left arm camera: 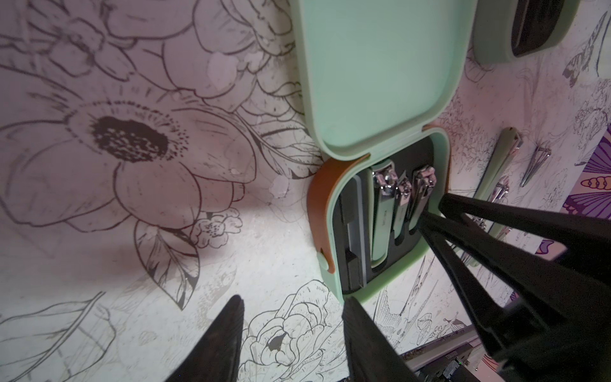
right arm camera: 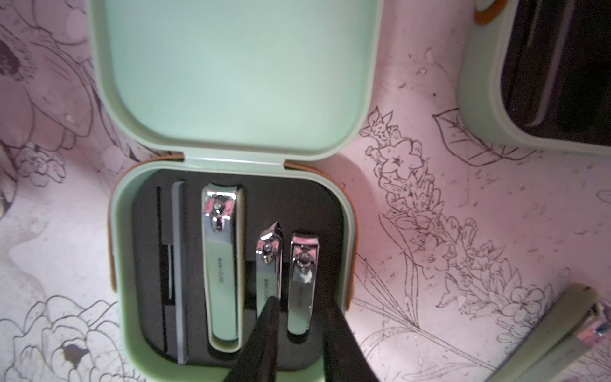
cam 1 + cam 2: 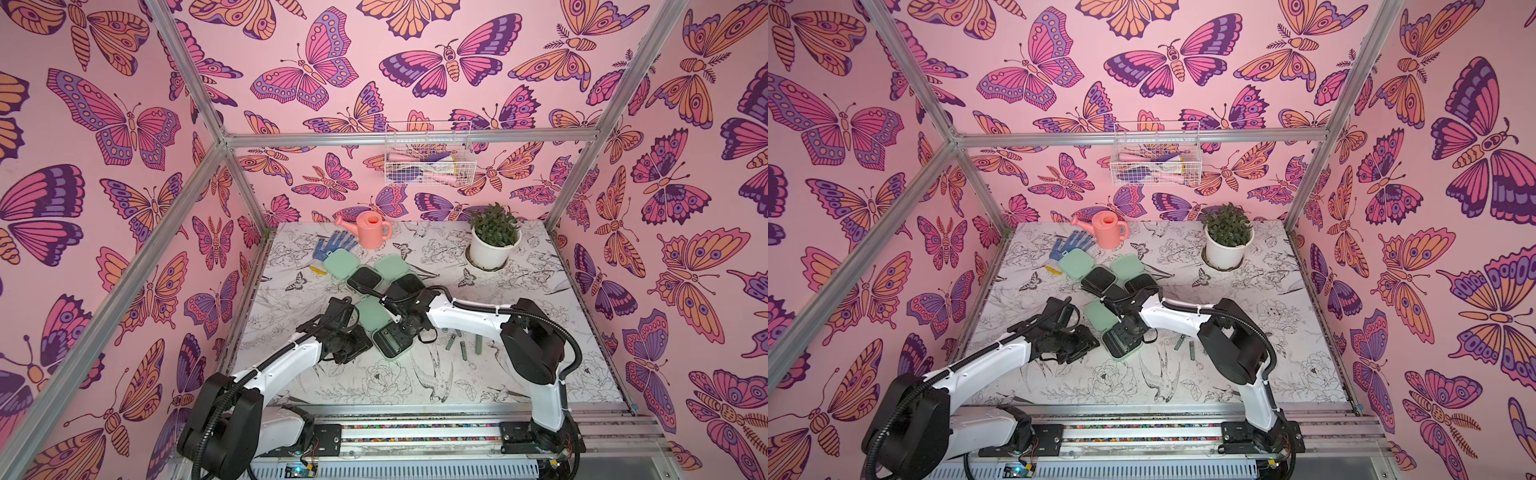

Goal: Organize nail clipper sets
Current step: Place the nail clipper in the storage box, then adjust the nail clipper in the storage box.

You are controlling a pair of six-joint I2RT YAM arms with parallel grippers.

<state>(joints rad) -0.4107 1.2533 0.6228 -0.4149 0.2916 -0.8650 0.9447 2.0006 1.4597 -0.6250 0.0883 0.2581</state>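
Tiny lettering, apparently MANICURE, on large clipper [image 2: 221, 264], similar blurred print on pointed clipper [image 2: 269, 261], small clipper [image 2: 301, 284]

Pink butterfly walls [image 3: 332, 83] enclose a floral-sketch tabletop [image 3: 519, 291] within aluminium framing [image 3: 311, 140].

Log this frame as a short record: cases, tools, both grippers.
near case: open, lid laid back; tray holds file, large clipper, slant clipper, small clipper
farther cases: two, open; contents unclear
loose clippers: several on table, on right arm's side of near case
right gripper: open, astride small clipper
left gripper: open, empty, beside near case
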